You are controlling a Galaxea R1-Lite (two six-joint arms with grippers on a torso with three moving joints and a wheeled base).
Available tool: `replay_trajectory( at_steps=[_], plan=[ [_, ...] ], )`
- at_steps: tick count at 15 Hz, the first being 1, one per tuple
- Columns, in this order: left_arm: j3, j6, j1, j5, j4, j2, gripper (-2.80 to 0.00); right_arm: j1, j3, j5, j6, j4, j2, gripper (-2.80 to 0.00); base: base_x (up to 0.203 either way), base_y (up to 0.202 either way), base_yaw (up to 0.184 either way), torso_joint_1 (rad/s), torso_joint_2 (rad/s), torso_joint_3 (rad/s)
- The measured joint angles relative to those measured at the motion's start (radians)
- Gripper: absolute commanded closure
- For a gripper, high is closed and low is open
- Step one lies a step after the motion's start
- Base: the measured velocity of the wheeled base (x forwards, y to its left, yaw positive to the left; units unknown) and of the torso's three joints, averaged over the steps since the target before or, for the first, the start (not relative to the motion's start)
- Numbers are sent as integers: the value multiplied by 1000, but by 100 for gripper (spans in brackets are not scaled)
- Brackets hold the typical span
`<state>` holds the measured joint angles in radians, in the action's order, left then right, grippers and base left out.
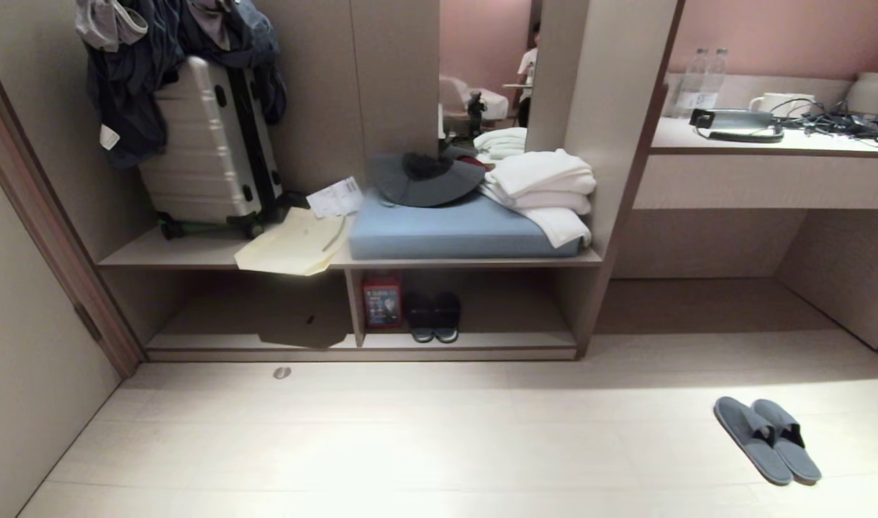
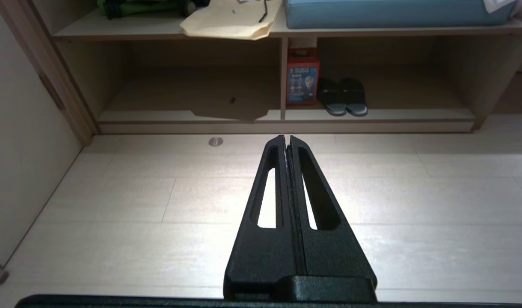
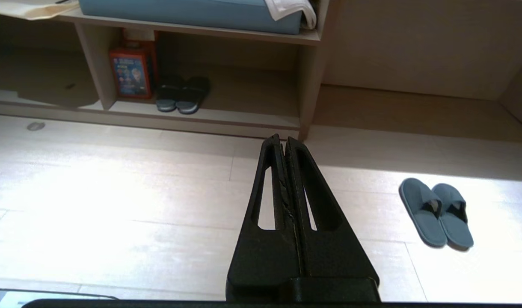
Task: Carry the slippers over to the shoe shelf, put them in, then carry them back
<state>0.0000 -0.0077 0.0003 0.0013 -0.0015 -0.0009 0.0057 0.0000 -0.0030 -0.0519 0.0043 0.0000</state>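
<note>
Pale plank floor (image 1: 410, 446) in front of a built-in wall unit; warm pink wall behind a desk counter (image 1: 770, 140) at the right.

Left gripper (image 2: 286, 139): fingers pressed together, nothing between them, hanging above bare floor. Shoe shelf (image 2: 286, 126) lies ahead of its tips; the upright divider stands nearly in line with them.

Right gripper (image 3: 282, 139): fingers likewise together, empty, also above the floor. Neither arm shows in the head view.

Slippers (image 3: 436, 216): blue-grey pair, side by side and touching, flat on the floor, off to the right of the right gripper and well apart from it. Not in the shelf.

Shelf contents: dark pair of slides in the right-hand compartment, just beside a red box (image 1: 381, 302) that stands against the divider.

On the top board: silver suitcase (image 1: 209, 144), cream paper bag (image 1: 295, 248) overhanging the edge, blue cushion (image 1: 453, 230) with a grey hat (image 1: 428, 180) and folded white towels (image 1: 543, 187).
</note>
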Motion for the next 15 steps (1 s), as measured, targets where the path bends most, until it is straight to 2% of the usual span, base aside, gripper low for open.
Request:
replay_trajectory(
  at_steps=[15],
  plan=[
    [0,-1,0,0,0,0,0,0,0,0,0,0,0,0,-196,0,0,1,2,1]
  ],
)
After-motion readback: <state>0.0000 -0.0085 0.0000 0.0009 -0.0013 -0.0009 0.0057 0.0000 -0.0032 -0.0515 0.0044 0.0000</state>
